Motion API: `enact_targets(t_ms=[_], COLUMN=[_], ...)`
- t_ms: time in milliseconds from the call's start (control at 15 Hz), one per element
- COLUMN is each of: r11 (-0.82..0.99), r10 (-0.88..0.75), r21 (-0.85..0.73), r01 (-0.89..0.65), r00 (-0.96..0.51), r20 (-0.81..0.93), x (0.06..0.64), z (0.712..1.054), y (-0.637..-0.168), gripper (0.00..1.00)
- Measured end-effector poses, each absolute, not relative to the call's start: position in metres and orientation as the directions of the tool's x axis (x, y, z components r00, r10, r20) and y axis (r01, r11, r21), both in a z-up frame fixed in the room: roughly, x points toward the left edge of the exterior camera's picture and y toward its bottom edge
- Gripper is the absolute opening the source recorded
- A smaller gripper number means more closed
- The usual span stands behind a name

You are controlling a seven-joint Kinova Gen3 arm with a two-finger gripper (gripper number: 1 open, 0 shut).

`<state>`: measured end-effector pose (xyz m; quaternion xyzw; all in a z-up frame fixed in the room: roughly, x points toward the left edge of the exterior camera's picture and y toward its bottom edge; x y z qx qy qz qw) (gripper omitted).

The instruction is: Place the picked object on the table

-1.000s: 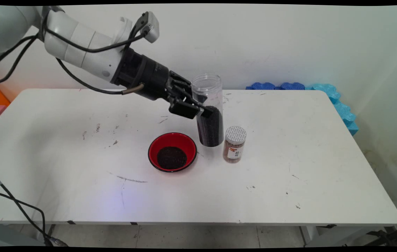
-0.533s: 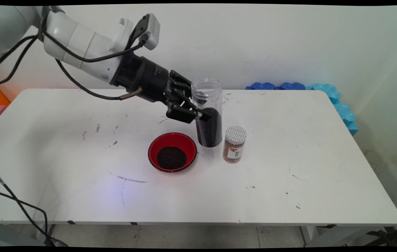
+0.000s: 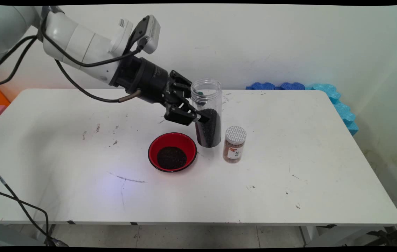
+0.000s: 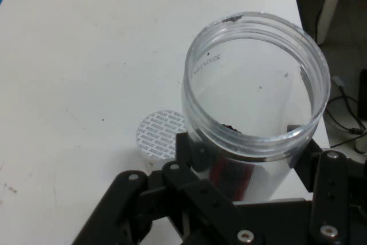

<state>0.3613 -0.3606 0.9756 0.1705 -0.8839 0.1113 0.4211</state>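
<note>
White table (image 3: 289, 182) bears red bowl (image 3: 172, 151), spice jar (image 3: 234, 144).

- The gripper (image 4: 243, 162) closes its black fingers (image 4: 192, 150) on either side of a clear plastic jar (image 4: 255, 78), clamping its wall well below the rim.
- The jar's open mouth faces the camera; dark specks cling to its inner wall.
- Beside the gripper's linkage, next to the jar, stands a spice jar with a round white patterned lid (image 4: 160, 134).
- A white table (image 4: 86, 55) spreads beyond the fingers.

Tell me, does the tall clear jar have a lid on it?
No. The tall clear jar is open at the top, its rim bare, while the gripper clamps it.
</note>
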Motion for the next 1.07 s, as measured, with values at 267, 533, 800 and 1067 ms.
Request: enact_targets(t_ms=[267,533,800,1067], r11=[0.920,0.922,0.916,0.908], r10=[-0.198,-0.196,-0.230,-0.259], r21=[-0.062,-0.059,-0.022,0.010], r01=[-0.388,-0.383,-0.400,-0.419], r00=[-0.593,-0.592,-0.570,-0.543], r20=[0.781,0.782,0.789,0.799], x=[0.362,0.360,0.354,0.346], z=[0.975,0.972,0.963,0.951], y=[-0.361,-0.360,-0.358,-0.356], gripper=[0.00,0.00,0.00,0.00])
